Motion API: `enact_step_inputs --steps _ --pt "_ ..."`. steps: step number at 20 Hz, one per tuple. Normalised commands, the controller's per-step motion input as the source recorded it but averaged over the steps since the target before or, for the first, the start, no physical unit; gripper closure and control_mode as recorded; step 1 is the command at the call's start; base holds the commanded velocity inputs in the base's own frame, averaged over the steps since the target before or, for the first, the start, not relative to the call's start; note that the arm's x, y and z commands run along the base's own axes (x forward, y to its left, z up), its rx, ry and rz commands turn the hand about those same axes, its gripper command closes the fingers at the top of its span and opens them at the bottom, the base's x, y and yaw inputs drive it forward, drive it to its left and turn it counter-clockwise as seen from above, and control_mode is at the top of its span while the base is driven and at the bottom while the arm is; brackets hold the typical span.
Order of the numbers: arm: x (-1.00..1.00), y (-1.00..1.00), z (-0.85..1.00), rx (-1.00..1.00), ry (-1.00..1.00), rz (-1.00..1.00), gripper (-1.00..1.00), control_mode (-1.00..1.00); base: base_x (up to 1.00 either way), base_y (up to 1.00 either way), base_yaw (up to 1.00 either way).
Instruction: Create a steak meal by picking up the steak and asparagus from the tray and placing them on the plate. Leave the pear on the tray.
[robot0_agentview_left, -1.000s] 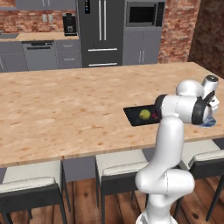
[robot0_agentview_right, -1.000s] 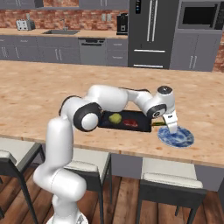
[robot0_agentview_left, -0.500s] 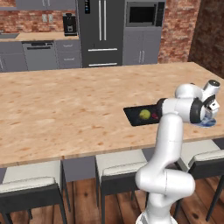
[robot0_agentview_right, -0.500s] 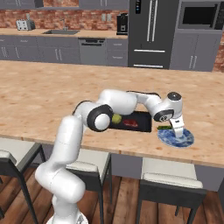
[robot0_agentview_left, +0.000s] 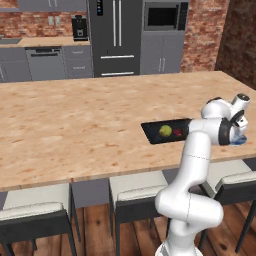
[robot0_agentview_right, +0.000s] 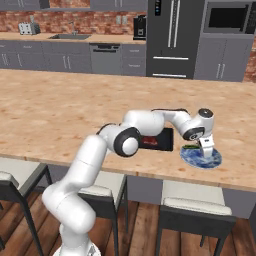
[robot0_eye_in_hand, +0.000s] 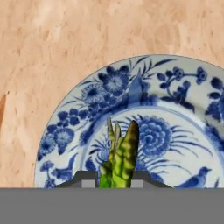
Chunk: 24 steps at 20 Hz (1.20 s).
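gripper (robot0_eye_in_hand: 113, 180) pinching the asparagus (robot0_eye_in_hand: 122, 157) over the plate (robot0_eye_in_hand: 78, 118), tray (robot0_agentview_left: 152, 135) alongside holding pear (robot0_agentview_left: 165, 131) and steak (robot0_agentview_left: 177, 132)

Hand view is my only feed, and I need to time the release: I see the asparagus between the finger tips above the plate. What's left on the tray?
Observer: The pear and the steak both lie on the tray, side by side.
Operator: Where's the plate relative to the tray?
Observer: The plate sits on the counter just beyond the tray's end, near the counter's front edge.
Operator: And the end effector?
Observer: The end effector points down over the plate, with the asparagus sticking out sideways.
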Motion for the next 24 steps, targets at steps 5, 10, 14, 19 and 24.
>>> enact_step_inputs --steps 5,10,14,19,24 --pt "0.07 0.00 -0.29 0.00 0.00 0.00 -1.00 -1.00 0.00 0.00 0.00" --pt "0.00 0.00 0.00 0.00 -0.02 0.00 -1.00 -1.00 0.00 0.00 0.00" --pt "-0.06 0.00 0.13 0.00 -0.11 0.00 -1.00 -1.00 0.00 0.00 0.00" --pt "-0.56 0.41 0.39 -0.09 -0.11 0.00 -1.00 -1.00 0.00 0.00 0.00" --pt "-0.81 0.93 0.43 -0.21 -0.08 0.00 -1.00 -1.00 0.00 0.00 0.00"
